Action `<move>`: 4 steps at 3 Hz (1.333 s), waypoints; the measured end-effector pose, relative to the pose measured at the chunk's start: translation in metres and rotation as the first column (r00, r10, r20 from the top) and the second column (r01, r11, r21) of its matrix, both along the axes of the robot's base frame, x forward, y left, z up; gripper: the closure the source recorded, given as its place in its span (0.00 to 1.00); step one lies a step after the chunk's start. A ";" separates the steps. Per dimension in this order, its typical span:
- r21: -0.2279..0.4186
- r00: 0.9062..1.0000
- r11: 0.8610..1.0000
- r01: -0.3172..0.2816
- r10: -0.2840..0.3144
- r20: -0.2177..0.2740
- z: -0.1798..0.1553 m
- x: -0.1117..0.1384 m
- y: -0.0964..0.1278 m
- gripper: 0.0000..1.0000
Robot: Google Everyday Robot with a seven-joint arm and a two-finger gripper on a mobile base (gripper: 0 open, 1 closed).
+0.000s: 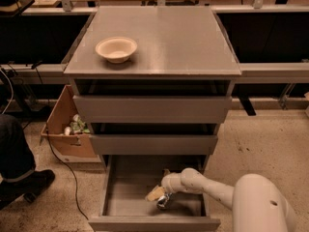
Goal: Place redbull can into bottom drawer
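Note:
The bottom drawer (120, 208) is pulled open and shows its grey tray interior. My white arm reaches into it from the lower right. My gripper (157, 196) sits low inside the drawer, right of its middle, close to the tray floor. A small silvery metal thing (163, 203), which looks like the redbull can, is right at the gripper's tip, against or just above the floor. I cannot make out its blue and red marks.
A beige bowl (116, 49) stands on the cabinet top (183, 42). The two upper drawers (152, 109) are slightly open above my arm. A cardboard box (67, 129) of litter and a person's leg and shoe (19, 173) are on the left floor.

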State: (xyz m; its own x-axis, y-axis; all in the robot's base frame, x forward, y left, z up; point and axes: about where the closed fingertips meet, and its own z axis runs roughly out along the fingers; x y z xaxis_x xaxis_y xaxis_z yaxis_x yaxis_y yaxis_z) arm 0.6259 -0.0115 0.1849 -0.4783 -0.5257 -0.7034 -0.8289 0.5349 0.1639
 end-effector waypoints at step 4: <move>-0.034 0.997 0.999 -0.024 0.026 0.067 0.149 -0.102 -0.113 0.00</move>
